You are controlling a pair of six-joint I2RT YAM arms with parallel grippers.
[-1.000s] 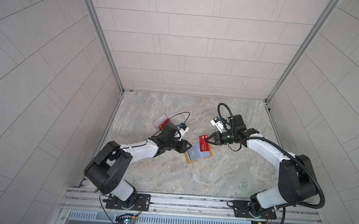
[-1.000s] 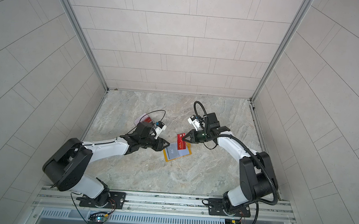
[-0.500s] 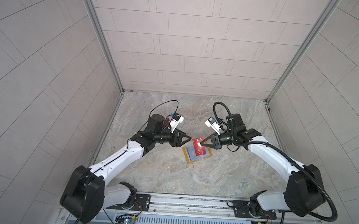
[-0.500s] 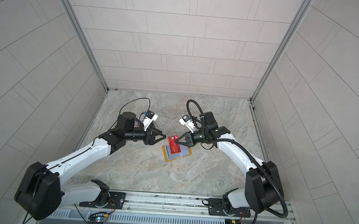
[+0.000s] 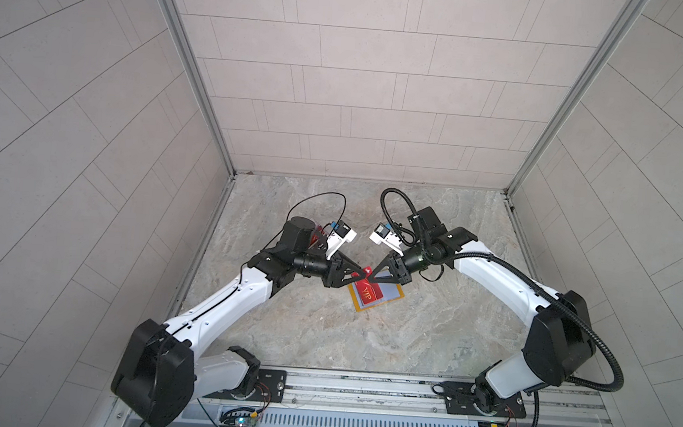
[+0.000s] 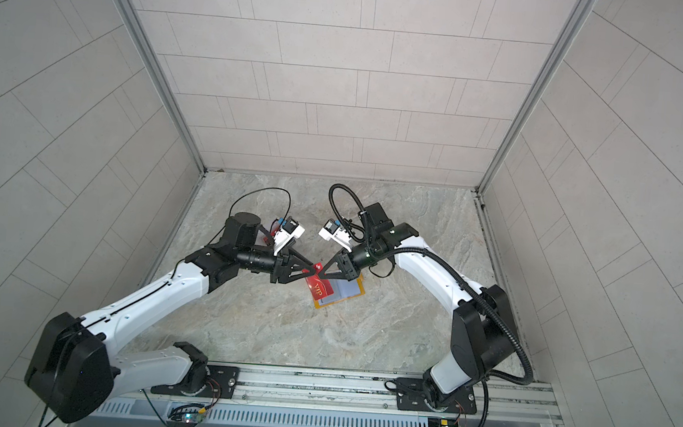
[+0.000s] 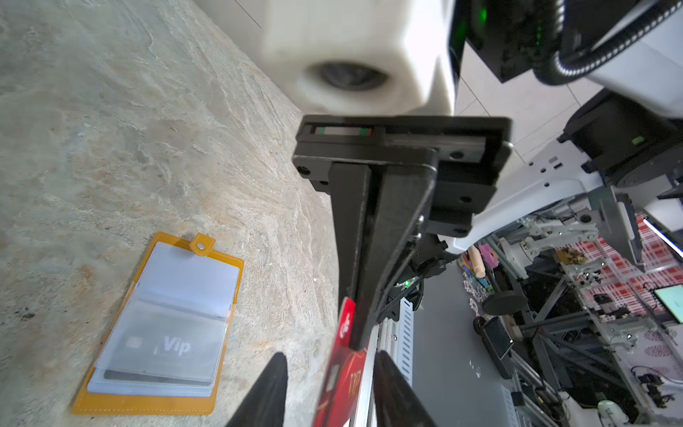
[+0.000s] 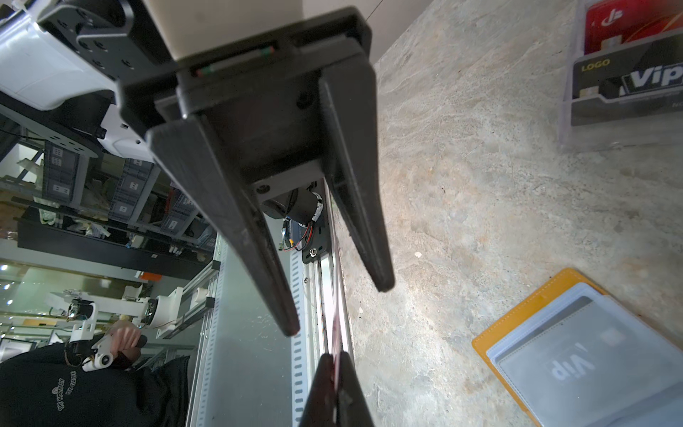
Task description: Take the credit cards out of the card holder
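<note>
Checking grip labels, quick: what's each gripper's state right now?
Left gripper: open, jaws either side of the thin red plastic VIP card.
Right gripper: closed, holding that card.

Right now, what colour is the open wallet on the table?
The wallet is mustard yellow with clear bluish sleeves; clearest in the left wrist view.

card holder [image 7: 148, 406]: mustard-yellow | red card [image 7: 340, 384]: gold print | sleeved card [image 7: 162, 347]: probably grey
</note>
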